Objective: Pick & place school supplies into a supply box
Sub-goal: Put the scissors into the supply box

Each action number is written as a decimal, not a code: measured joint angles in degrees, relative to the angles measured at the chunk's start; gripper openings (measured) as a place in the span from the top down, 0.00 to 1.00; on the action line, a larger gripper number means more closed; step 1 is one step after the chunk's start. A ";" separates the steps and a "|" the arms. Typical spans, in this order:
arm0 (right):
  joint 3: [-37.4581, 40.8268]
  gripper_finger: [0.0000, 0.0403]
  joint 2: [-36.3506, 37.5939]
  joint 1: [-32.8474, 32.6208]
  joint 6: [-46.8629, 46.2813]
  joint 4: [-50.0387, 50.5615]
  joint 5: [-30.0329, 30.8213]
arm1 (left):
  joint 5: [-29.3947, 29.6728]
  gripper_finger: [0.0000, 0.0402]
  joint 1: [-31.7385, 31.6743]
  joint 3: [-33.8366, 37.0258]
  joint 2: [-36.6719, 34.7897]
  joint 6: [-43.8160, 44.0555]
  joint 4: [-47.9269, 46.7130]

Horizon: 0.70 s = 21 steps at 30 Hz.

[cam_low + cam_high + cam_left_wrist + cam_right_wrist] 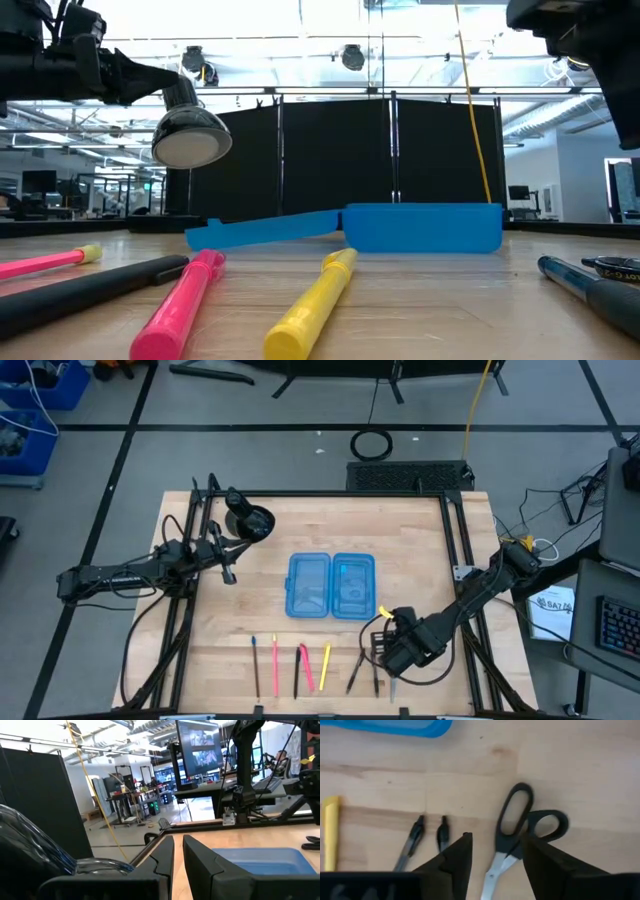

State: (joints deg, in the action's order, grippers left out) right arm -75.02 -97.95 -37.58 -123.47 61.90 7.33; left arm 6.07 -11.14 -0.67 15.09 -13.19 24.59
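We hover the right claw (492,852), fingers apart, above the small steel scissors with black loop handles (517,837) at five o'clock of the translucent blue plastic case (331,585) on the wooden surface (420,550). Light, rigid, slick blades: we judge the pivot the best hold. The left claw (228,572), nearly together, waits at nine o'clock.

Pale butcher-block wooden tabletop (420,550): smooth, faint satin sheen. Translucent blue plastic pencil case (331,586): glossy. Black-handled scissors (520,832): matt plastic loops, bright polished metal blades. Pink plastic marker (180,305) and yellow plastic marker (312,305): smooth, semi-gloss. Black round lamp shade: glossy.
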 joint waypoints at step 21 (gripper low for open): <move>3.23 0.64 -6.33 -0.71 -1.81 -2.26 -6.20 | -0.02 0.88 0.00 0.00 0.02 1.70 -1.35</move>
State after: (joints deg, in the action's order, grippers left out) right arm -71.80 -104.29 -38.30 -125.28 59.65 1.13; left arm 6.04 -11.14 -0.67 15.11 -11.49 23.24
